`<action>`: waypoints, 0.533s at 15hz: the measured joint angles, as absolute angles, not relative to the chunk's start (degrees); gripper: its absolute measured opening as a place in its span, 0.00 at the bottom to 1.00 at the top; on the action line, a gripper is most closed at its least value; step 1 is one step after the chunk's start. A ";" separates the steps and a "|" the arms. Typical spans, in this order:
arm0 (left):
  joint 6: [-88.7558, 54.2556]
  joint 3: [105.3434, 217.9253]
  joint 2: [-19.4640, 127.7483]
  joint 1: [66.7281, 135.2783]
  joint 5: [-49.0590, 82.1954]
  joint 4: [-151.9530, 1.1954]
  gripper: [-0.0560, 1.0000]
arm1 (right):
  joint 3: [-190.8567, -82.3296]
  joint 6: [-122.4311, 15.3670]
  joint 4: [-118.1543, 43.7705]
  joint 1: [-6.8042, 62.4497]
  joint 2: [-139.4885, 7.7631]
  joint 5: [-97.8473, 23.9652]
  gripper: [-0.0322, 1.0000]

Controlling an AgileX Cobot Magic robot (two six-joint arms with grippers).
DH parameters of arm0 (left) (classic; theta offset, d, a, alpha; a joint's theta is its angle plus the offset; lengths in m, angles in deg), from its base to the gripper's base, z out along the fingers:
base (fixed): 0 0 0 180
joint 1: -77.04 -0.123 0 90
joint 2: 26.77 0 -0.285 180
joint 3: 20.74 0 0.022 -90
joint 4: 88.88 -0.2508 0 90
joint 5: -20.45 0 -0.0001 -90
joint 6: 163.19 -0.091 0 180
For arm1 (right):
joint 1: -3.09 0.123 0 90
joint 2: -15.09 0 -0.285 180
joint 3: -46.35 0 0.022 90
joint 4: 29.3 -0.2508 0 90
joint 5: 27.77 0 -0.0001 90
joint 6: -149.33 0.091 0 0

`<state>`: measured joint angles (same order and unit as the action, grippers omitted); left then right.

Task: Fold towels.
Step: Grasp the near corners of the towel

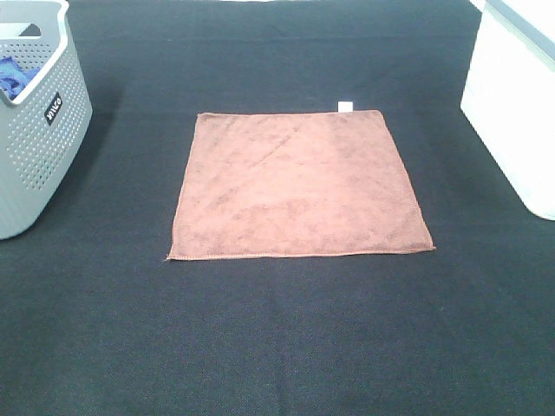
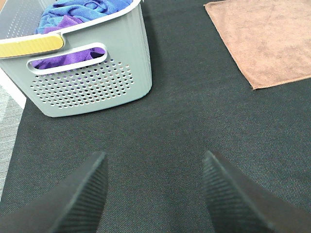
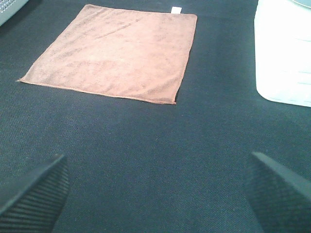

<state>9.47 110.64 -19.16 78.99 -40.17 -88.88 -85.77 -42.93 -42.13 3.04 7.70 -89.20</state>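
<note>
A reddish-brown towel [image 1: 297, 186] lies flat and unfolded in the middle of the black table, with a small white tag [image 1: 345, 106] at its far edge. It also shows in the left wrist view [image 2: 267, 41] and the right wrist view [image 3: 119, 51]. Neither gripper appears in the exterior high view. My left gripper [image 2: 154, 194] is open and empty above the black cloth, near the table's left side. My right gripper [image 3: 158, 189] is open wide and empty, short of the towel's near right corner.
A grey perforated basket [image 1: 35, 130] stands at the left and holds blue and purple cloths [image 2: 73, 14]. A white bin [image 1: 516, 104] stands at the right, also in the right wrist view [image 3: 284, 53]. The black tabletop [image 1: 277, 338] stretches in front of the towel.
</note>
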 joint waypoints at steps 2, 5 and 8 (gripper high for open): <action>9.47 110.64 -19.16 78.99 -40.17 -88.88 0.59 | -85.77 -42.93 -42.13 3.04 7.70 -89.20 0.92; 9.47 110.64 -19.16 78.99 -40.17 -88.88 0.59 | -85.77 -42.93 -42.13 3.04 7.70 -89.20 0.92; 9.47 110.64 -19.16 78.99 -40.17 -88.88 0.59 | -85.77 -42.93 -42.13 3.04 7.70 -89.20 0.92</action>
<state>9.47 110.64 -19.16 78.99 -40.17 -88.88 -85.77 -42.93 -42.13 3.04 7.70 -89.20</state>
